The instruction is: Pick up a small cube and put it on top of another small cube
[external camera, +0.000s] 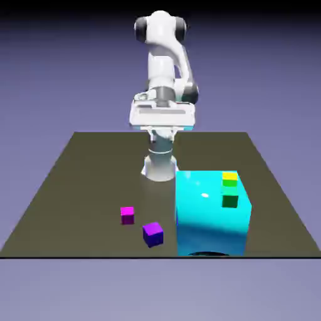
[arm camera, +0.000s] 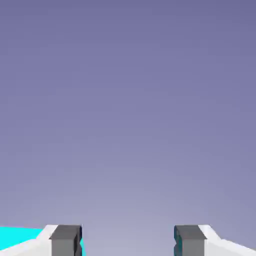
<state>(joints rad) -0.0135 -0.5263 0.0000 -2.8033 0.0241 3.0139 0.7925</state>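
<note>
Two small cubes sit on the dark table (external camera: 94,182), toward the exterior view's left and near the camera-side edge. Leftmost is the magenta-pink cube (external camera: 127,215), smallest of the pair, upright on the table top. Just beside it, to the right and nearer the camera, lies the violet-purple cube (external camera: 153,234), slightly bigger, turned so that an edge faces forward. A strip of table shows between them; no contact.

Next rightward, at the far side, stands the white arm (external camera: 160,166), its base well in from the far table edge. The gripper (external camera: 162,133) hangs high in front of it, well apart from both cubes. Its fingers are spread wide; the hand view gives a broad gap between the grey fingertips (arm camera: 66,241), with only backdrop (arm camera: 128,125) between them. Nothing held. A cyan patch shows low at that view's left, partly behind one finger.

Farther right, a huge cyan block (external camera: 210,216) dwarfs the rest, near the violet-purple cube but apart from it. Toward its right side show a yellow-topped green piece (external camera: 229,180) and, lower in the view, a darker green cube (external camera: 230,199); cannot tell how either is supported.
</note>
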